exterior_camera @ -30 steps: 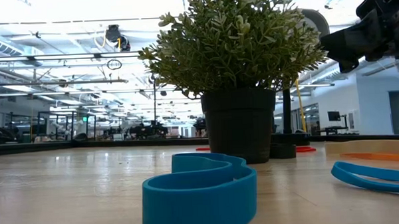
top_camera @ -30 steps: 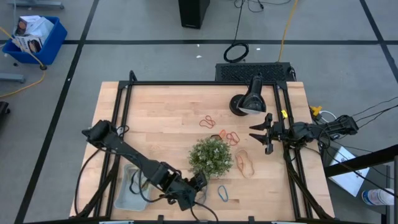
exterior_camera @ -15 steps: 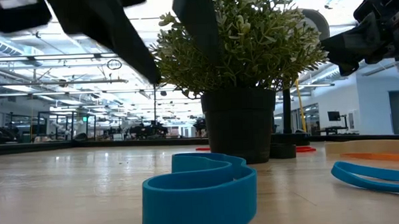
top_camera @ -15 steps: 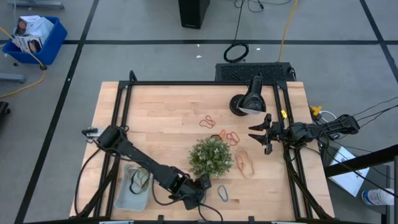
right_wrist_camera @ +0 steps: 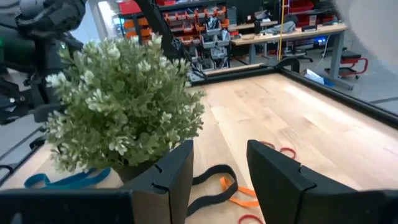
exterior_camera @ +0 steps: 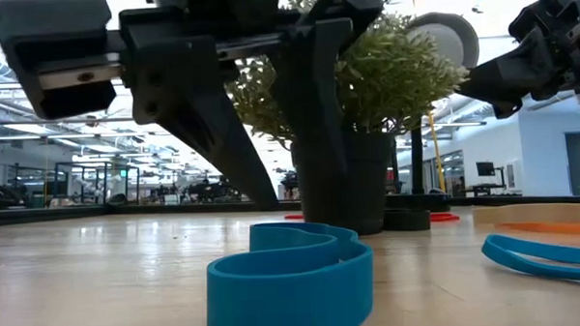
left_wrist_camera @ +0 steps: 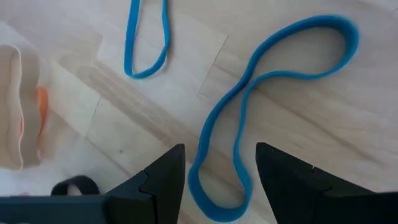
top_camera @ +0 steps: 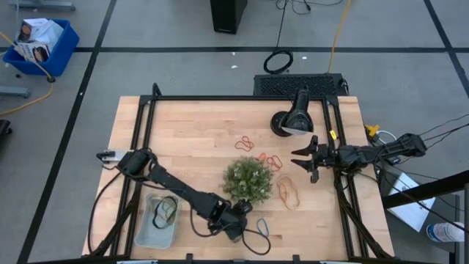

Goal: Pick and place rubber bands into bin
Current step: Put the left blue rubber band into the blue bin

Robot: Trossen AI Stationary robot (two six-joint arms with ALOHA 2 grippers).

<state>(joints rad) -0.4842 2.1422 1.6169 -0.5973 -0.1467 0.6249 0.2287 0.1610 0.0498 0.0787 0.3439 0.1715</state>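
the left pincer point(top_camera: 244, 223) is hanging over the front of the bench point(top_camera: 190, 139), just in front of the plant point(top_camera: 248, 181), its fingers point(left_wrist_camera: 163, 180) spread apart and empty, straddling the near end of a blue rubber band point(left_wrist_camera: 261, 99) — a second blue loop point(left_wrist_camera: 146, 37) is lying close by. to grip well, i judge it should be dropping straight down until one fingertip is landing on each outer side of the loop, then closing on both strands. the bin point(top_camera: 156, 222) is sitting to its left near the front edge, already holding bands. compared with a second ago, the left arm is reaching further right, toward the blue band. the right pincer point(top_camera: 305, 160) is waiting open and empty beyond the orange bands point(top_camera: 272, 161).
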